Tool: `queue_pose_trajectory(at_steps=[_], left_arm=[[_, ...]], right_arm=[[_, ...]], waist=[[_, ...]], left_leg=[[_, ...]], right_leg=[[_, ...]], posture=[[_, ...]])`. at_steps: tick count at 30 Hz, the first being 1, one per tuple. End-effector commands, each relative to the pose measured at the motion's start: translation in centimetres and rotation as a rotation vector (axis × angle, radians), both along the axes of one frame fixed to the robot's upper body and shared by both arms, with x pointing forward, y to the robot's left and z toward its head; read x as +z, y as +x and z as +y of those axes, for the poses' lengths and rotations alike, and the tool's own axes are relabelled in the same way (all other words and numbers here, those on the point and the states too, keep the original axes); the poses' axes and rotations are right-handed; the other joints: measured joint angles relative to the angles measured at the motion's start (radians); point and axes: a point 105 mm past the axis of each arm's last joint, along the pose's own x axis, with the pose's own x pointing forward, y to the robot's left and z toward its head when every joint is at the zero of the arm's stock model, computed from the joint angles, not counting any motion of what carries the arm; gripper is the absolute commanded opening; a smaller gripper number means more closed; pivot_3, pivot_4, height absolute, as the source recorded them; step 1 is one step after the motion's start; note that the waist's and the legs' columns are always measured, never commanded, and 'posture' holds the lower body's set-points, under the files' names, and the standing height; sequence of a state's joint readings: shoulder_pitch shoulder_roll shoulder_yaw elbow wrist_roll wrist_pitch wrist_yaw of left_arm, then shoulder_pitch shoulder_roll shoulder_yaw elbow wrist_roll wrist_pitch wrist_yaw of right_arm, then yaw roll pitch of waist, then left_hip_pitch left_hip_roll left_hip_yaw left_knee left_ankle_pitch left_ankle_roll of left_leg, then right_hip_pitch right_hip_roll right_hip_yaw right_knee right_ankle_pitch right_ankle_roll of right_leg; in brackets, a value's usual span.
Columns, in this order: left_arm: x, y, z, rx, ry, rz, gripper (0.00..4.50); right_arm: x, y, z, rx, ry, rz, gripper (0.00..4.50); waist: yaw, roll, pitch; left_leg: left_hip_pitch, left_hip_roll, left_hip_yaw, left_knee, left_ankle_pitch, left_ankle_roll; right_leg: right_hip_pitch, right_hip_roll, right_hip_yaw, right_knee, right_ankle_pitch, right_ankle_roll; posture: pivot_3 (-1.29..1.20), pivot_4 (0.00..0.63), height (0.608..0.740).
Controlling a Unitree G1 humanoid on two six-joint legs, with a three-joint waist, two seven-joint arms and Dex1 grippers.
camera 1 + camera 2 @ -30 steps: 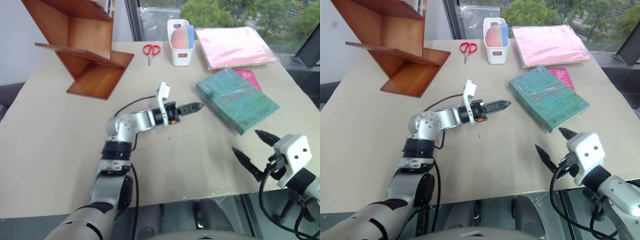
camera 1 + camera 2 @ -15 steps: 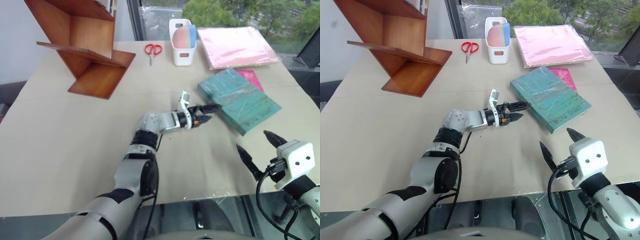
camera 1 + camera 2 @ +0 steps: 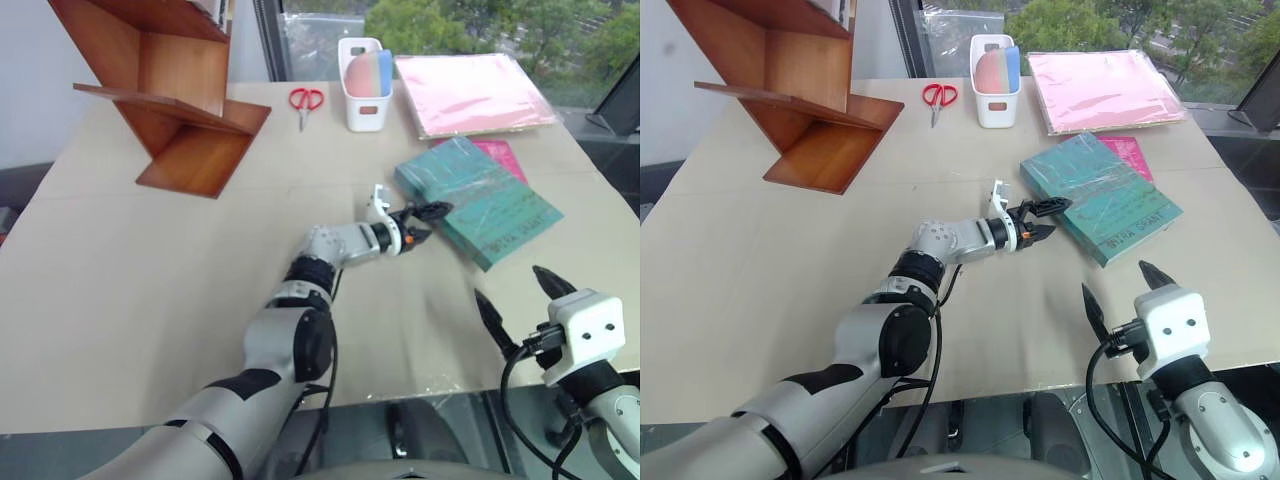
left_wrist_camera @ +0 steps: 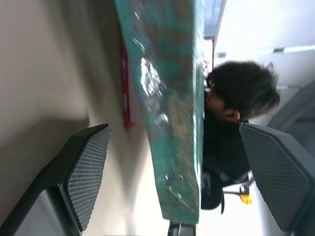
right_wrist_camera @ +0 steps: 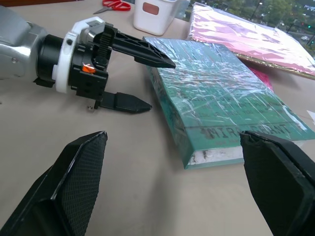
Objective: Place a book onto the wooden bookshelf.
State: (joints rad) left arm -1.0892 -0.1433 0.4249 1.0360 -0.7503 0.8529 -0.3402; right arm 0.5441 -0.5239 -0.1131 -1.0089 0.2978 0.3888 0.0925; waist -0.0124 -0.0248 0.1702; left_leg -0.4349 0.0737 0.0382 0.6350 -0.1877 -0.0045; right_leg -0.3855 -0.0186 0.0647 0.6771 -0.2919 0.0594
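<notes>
Left gripper point(image 3: 1043, 219) spread at the book point(image 3: 1102, 198) corner, person's head point(image 4: 241, 91) beyond it in left wrist view, right gripper point(image 3: 1124, 290) spread.

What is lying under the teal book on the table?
A thin magenta book lies under the teal book, only its far corner sticking out. The rest of it is covered, so how far it reaches beneath cannot be told. Both lie on the table.

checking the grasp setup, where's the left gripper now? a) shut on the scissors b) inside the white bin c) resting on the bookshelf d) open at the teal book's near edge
d, the left gripper is open, one finger over the book and one beside its edge.
</notes>
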Motion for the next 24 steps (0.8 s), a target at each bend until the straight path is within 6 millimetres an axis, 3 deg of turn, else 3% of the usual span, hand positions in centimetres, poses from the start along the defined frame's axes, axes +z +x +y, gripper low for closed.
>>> queue_pose_trajectory(at_steps=[1,18,19,20,21,24], left_arm=[[1.2,-1.0,-3.6,-0.037,-0.054,-0.007,4.5],[1.2,-1.0,-5.3,0.005,-0.089,-0.03,4.5],[1.1,-1.0,-5.4,0.003,-0.09,-0.029,3.99],[1.0,-1.1,-5.5,0.004,-0.089,-0.028,3.87],[0.9,-1.1,-5.5,0.008,-0.087,-0.027,3.27],[0.7,-1.0,-5.5,0.019,-0.086,-0.025,2.32]], right_arm=[[1.2,0.1,0.5,-0.006,0.0,-0.055,4.43],[2.2,1.9,1.0,-0.019,-0.005,-0.079,4.43],[2.2,1.9,1.0,-0.02,-0.006,-0.079,4.5],[2.2,2.0,1.1,-0.021,-0.007,-0.079,4.5],[2.2,2.0,1.1,-0.022,-0.007,-0.079,4.5],[2.2,2.0,1.1,-0.028,-0.009,-0.082,4.5]], waist=[[0.0,0.0,0.0],[0.0,-0.001,-0.001],[0.0,-0.001,-0.001],[0.0,-0.001,-0.001],[0.0,-0.001,-0.001],[0.0,-0.001,-0.001]], left_leg=[[0.0,0.0,0.0,0.0,0.0,0.0],[0.001,0.0,0.0,0.0,0.0,0.0],[0.001,0.0,0.0,0.0,0.0,0.0],[0.001,0.0,0.0,0.0,0.0,0.0],[0.001,0.0,0.0,0.0,0.0,0.0],[0.001,0.0,0.0,0.0,0.0,0.0]], right_leg=[[0.0,0.0,0.0,0.0,0.0,0.0],[0.0,0.0,0.0,0.0,0.001,-0.001],[0.0,0.0,0.0,0.0,0.001,-0.001],[0.0,0.0,0.0,0.0,0.001,-0.001],[0.0,0.0,0.0,0.0,0.001,-0.001],[0.0,0.0,0.0,0.0,0.001,-0.002]], posture=[[0.0,0.15,0.74],[0.0,0.15,0.74],[0.0,0.15,0.74],[0.0,0.15,0.74],[0.0,0.15,0.74],[0.0,0.15,0.74]])
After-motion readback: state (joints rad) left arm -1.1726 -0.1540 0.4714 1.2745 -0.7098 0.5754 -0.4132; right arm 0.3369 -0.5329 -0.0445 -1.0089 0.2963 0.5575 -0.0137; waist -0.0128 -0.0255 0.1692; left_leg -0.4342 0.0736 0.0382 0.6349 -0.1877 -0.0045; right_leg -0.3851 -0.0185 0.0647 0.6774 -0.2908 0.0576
